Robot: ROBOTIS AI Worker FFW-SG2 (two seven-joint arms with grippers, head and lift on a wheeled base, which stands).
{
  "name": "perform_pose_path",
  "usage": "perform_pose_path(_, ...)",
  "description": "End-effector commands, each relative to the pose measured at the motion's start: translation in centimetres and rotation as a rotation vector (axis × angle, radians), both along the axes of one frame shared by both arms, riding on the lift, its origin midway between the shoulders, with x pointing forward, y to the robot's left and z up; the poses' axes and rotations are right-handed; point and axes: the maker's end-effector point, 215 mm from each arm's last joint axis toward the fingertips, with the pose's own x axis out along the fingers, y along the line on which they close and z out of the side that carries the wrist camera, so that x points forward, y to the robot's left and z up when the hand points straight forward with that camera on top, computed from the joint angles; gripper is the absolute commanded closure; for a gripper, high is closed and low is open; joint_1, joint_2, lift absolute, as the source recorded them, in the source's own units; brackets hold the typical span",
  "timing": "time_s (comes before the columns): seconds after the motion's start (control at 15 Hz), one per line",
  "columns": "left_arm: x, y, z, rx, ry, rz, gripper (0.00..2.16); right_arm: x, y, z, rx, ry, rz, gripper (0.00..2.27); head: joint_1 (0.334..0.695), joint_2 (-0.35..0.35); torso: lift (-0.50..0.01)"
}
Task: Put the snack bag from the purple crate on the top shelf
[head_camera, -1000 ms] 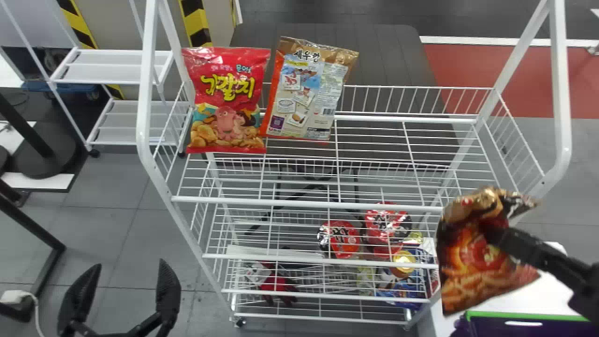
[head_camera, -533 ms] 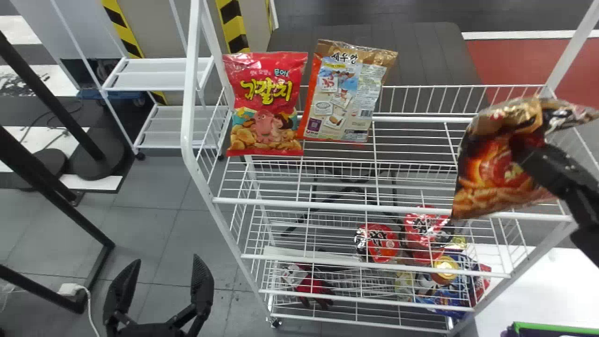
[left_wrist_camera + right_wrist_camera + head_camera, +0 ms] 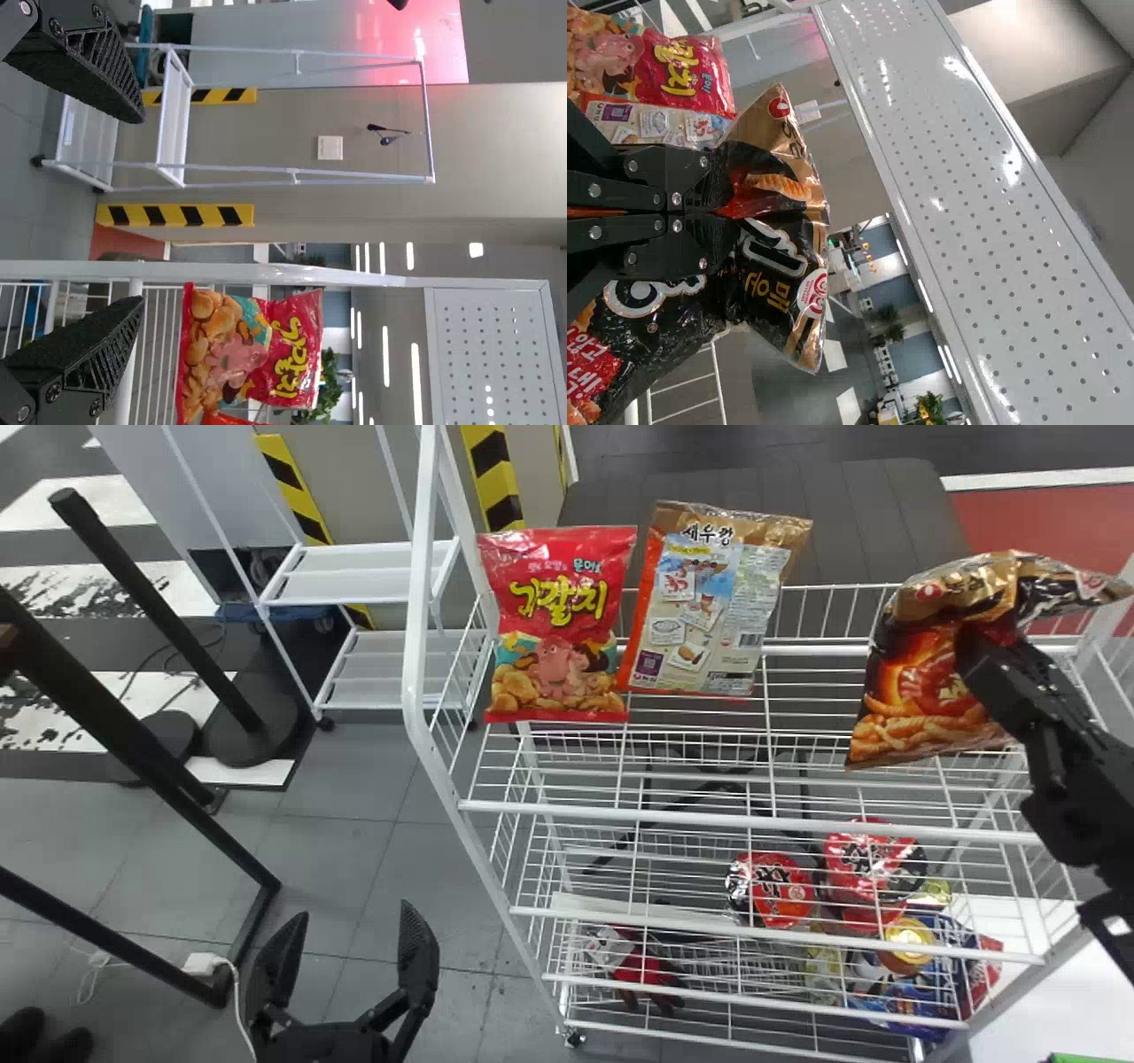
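We note the snack bag [image 3: 921,691] risen to the top shelf's [image 3: 753,820] right, right tool [image 3: 973,651] clamped on it. Left tool [image 3: 356,914] spread apart.

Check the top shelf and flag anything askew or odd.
The orange bag on the top shelf looks turned around: its back panel faces out and it leans, while the red bag beside it shows its front.

three snack bags [image 3: 921,682], two grippers [image 3: 353,911], two red lids [image 3: 780,890], one wire rack [image 3: 576,810], one smaller rack [image 3: 354,571]
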Motion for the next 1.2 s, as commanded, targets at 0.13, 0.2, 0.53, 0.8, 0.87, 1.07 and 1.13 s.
perform_pose_path(0.13,0.0,-0.2,0.4,-0.003,-0.013,-0.003,0.09,2.0,-0.5,-2.3,0.117,0.028,0.007,1.93,0.695,0.197,0.0)
perform_pose_path(0.2,0.1,-0.2,0.7,-0.005,-0.024,-0.003,0.09,2.5,0.0,-3.2,0.172,0.055,0.043,1.93,0.695,0.191,0.0)
perform_pose_path(0.53,-0.1,0.2,0.7,-0.011,-0.027,0.006,0.09,4.0,-0.1,-2.7,0.231,0.046,0.069,1.93,0.695,0.193,0.0)
perform_pose_path(0.8,0.1,-0.6,0.9,-0.018,-0.031,-0.012,0.09,4.4,-1.7,-2.1,0.217,-0.038,0.015,1.9,0.695,0.182,0.0)
perform_pose_path(0.87,0.1,-0.8,0.9,-0.019,-0.032,-0.016,0.09,4.6,-2.1,-1.9,0.219,-0.05,0.004,1.9,0.695,0.174,0.0)
perform_pose_path(1.07,0.0,-1.1,0.8,-0.018,-0.03,-0.022,0.09,5.7,-3.0,-1.7,0.232,-0.07,-0.029,1.9,0.695,0.144,0.0)
perform_pose_path(1.13,-0.1,-1.1,0.8,-0.018,-0.028,-0.022,0.09,5.9,-2.9,-1.8,0.244,-0.072,-0.036,1.9,0.695,0.138,0.0)
